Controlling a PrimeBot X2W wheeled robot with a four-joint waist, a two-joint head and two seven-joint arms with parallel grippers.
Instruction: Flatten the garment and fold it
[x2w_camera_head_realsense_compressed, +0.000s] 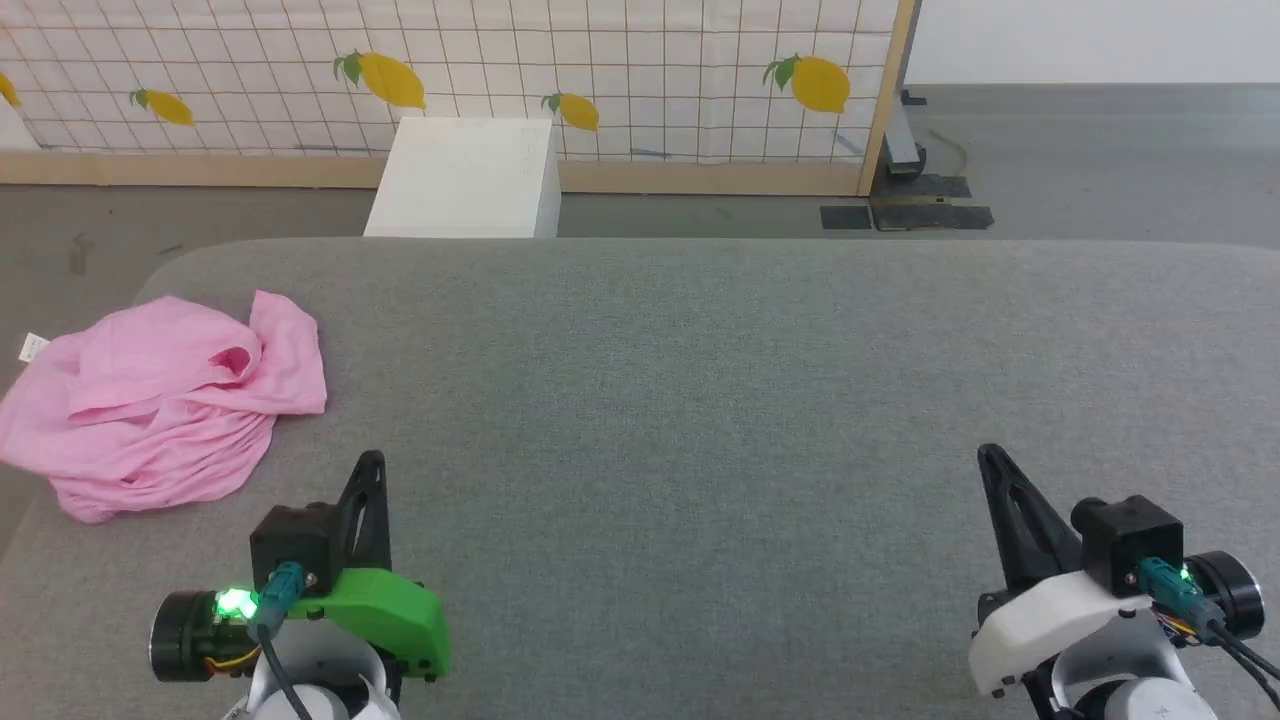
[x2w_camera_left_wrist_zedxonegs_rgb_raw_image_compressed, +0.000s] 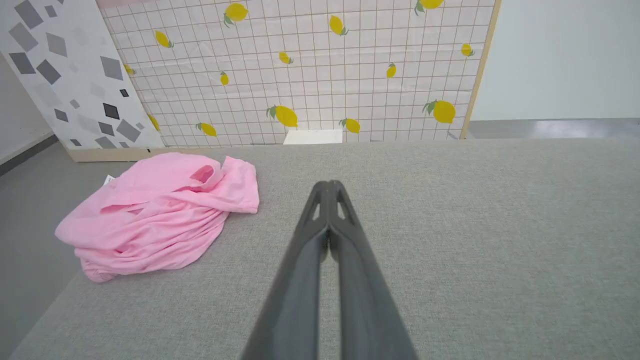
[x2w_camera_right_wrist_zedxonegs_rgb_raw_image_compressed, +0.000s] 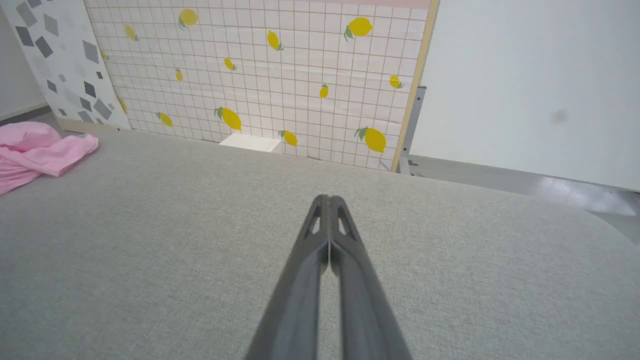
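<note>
- I stand before a wide grey fabric-covered surface (x2w_camera_head_realsense_compressed: 700, 400). A lemon-print grid screen (x2w_camera_head_realsense_compressed: 620, 70) rises behind it, and a white box (x2w_camera_head_realsense_compressed: 465, 180) stands on the grey floor at the screen's foot.
- My left gripper (x2w_camera_left_wrist_zedxonegs_rgb_raw_image_compressed: 329, 186) has its two dark fingers pressed together tip to tip, with nothing between them. It is held level, well above the near left of the surface.
- My right gripper (x2w_camera_right_wrist_zedxonegs_rgb_raw_image_compressed: 330, 198) is pinched together the same way and holds nothing. It is over the near right, well apart from the left one.
- Ahead and to the left of my left gripper lies the garment (x2w_camera_head_realsense_compressed: 160, 400), a pink crumpled heap at the surface's far left corner. It is near that gripper but not touching it, and well apart from the right one.
- A small white label (x2w_camera_head_realsense_compressed: 33, 346) sticks out at the heap's far-left side.
- I judge the task not yet begun. The cloth is bunched and lapped over itself, so the flattening and every fold remain.
- The layers underneath are hidden.
- I cannot tell whether the opening near the top is a neck, a sleeve or a waist.
- The left part seems to spill over the surface's edge, though how much hangs off is unclear.
- My right wrist view cuts the heap off at its left border.
</note>
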